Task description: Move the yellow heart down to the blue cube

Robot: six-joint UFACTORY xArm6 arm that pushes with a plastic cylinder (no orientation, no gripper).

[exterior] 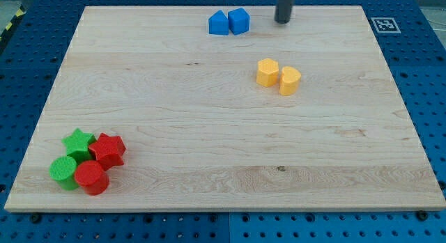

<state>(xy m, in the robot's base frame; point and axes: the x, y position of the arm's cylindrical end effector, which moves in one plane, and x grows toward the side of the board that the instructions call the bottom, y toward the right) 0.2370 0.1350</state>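
My tip (282,21), bare and touching nothing, sits right of the blue cube (239,21); pushing the yellow heart (290,81) risks dragging the adjoining yellow block (267,72) along

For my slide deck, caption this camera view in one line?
My tip rests at the board's top, right of two blue blocks and above the yellow pair; red-green cluster bottom left.

— What lies under me?

— A pale wooden board (209,145) with fine grain, evenly lit, casting no hard shadows.

— And around it?

— A blue perforated table (425,76) borders it on every side. A black-and-white marker tag (384,24) sits by the board's top right corner, and a yellow-black striped edge (10,23) shows at the view's top left.
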